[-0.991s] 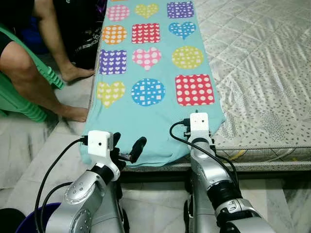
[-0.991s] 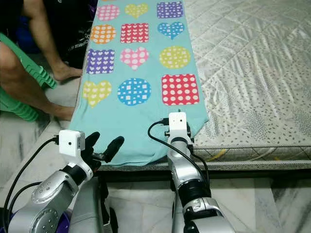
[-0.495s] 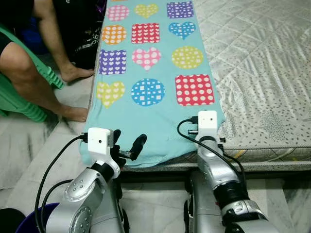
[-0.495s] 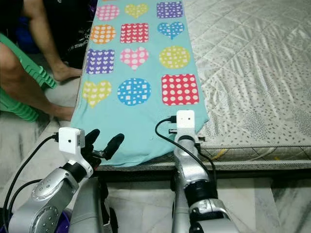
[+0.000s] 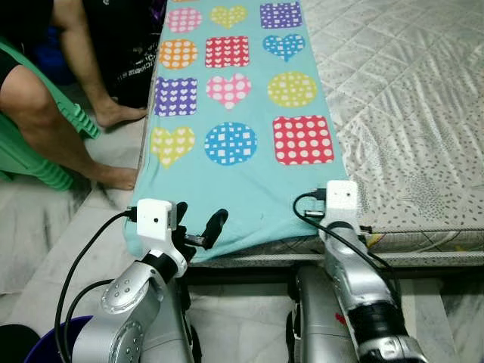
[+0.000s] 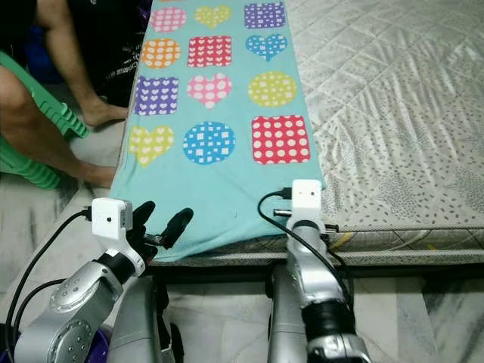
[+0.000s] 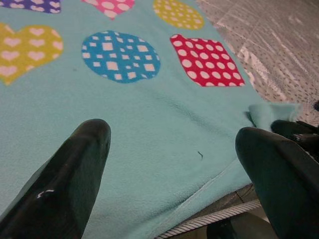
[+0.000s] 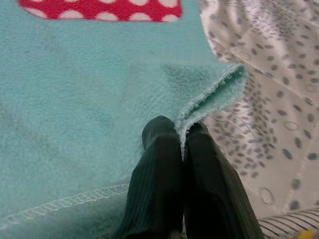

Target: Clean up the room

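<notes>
A turquoise blanket [image 5: 234, 181] printed with coloured hearts, circles and squares lies lengthwise on the mattress [image 5: 408, 98], its near hem hanging over the front edge. My right gripper [image 8: 180, 130] is shut on the blanket's near right corner [image 8: 219, 87], which is folded up between the fingers. Under its white wrist camera [image 5: 339, 200], the right arm reaches to that corner. My left gripper [image 5: 198, 225] stands open over the near left part of the hem, its two black fingers [image 7: 75, 164] spread wide well above the cloth.
A person sits on a green plastic chair [image 5: 45, 128] at the left, bare feet [image 5: 113, 175] on the floor close to the bed's left edge. A dark blue bin [image 5: 45, 348] stands low at the left. A pale tiled floor [image 5: 446, 310] lies before the bed.
My right arm has moved to the right along the bed's front edge, pulling the blanket's right corner with it. The left gripper has stayed in place, open.
</notes>
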Controlling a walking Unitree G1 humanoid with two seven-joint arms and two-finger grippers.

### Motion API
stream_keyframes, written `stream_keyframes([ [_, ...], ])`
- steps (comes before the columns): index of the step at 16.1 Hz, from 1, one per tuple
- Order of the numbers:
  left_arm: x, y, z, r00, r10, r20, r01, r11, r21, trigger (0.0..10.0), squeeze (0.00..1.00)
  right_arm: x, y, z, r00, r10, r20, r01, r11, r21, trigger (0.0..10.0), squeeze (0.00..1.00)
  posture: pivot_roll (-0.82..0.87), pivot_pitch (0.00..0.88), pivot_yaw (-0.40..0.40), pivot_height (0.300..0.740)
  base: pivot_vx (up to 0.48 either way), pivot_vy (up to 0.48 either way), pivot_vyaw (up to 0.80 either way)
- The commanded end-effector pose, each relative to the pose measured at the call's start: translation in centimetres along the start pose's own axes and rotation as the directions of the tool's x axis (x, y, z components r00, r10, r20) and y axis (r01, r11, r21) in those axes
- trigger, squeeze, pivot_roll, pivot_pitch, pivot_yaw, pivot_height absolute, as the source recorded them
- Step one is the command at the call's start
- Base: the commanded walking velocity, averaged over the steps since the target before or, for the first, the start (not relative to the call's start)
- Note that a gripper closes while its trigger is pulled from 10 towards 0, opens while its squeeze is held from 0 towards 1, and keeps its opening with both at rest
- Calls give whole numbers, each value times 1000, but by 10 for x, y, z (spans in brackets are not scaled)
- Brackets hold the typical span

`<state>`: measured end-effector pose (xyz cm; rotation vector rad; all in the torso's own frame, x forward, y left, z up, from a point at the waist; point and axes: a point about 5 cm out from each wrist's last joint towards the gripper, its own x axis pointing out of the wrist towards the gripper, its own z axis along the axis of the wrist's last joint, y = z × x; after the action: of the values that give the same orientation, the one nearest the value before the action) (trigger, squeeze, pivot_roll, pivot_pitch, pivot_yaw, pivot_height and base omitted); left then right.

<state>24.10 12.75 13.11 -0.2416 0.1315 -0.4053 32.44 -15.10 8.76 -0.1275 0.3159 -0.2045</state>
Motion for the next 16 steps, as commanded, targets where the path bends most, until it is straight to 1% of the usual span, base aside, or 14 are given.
stream_keyframes([
  [1, -2, 4, -4, 1000, 21, -17, -21, 1000, 6, 10000, 0, -3, -4, -6, 1000, -5, -30, 5, 1000, 9, 0, 0, -88, 253, 58, 576, 0, 0, 0],
  [5, -2, 5, -4, 1000, 24, -19, -23, 1000, 14, 10000, 0, -13, -18, -12, 998, -3, -57, 4, 1000, 18, 0, 0, -96, 247, 67, 576, 0, 0, 0],
  [7, -1, 6, -4, 1000, 23, -21, -22, 1000, 20, 10000, 0, -16, -26, -15, 997, -11, -73, 12, 1000, 20, 784, 0, -98, 244, 69, 576, 0, 0, 0],
  [9, -1, 6, -4, 999, 23, -22, -22, 999, 23, 10000, 0, -19, -30, -17, 996, -15, -87, 17, 1000, 21, 1490, 0, -100, 239, 72, 576, 0, 0, 0],
  [10, -1, 6, -4, 1000, 21, -23, -21, 999, 25, 10000, 0, -22, -33, -21, 995, -18, -100, 20, 1000, 20, 745, 0, -100, 235, 73, 576, 0, 0, 0],
  [11, 0, 7, -4, 1000, 21, -22, -20, 999, 28, 10000, 0, -24, -35, -22, 994, -21, -111, 24, 1000, 21, 1725, 0, -100, 232, 75, 576, 0, 0, 0],
  [12, 0, 7, -4, 1000, 20, -22, -20, 999, 30, 10000, 0, -25, -36, -23, 993, -22, -114, 25, 999, 21, 1725, 0, -100, 232, 75, 576, 0, 0, 0],
  [13, 0, 7, -3, 1000, 20, -21, -19, 999, 31, 10000, 0, -26, -37, -24, 993, -25, -118, 27, 999, 18, 980, 0, -102, 228, 78, 576, 0, 0, 0],
  [14, 0, 6, -3, 1000, 17, -22, -16, 999, 33, 10000, 0, -28, -39, -25, 992, -25, -123, 27, 1000, 11, 2667, 0, -103, 224, 82, 576, 0, 0, 0],
  [15, 0, 6, -3, 1000, 14, -24, -13, 999, 34, 10000, 0, -31, -41, -28, 991, -24, -131, 24, 1000, 3, 6392, 0, -105, 220, 84, 576, 0, 0, 0],
  [16, 1, 6, -4, 1000, 12, -25, -11, 999, 35, 10000, 0, -33, -42, -29, 990, -23, -139, 22, 1000, -3, 8353, 0, -107, 218, 86, 576, 0, 0, 0],
])
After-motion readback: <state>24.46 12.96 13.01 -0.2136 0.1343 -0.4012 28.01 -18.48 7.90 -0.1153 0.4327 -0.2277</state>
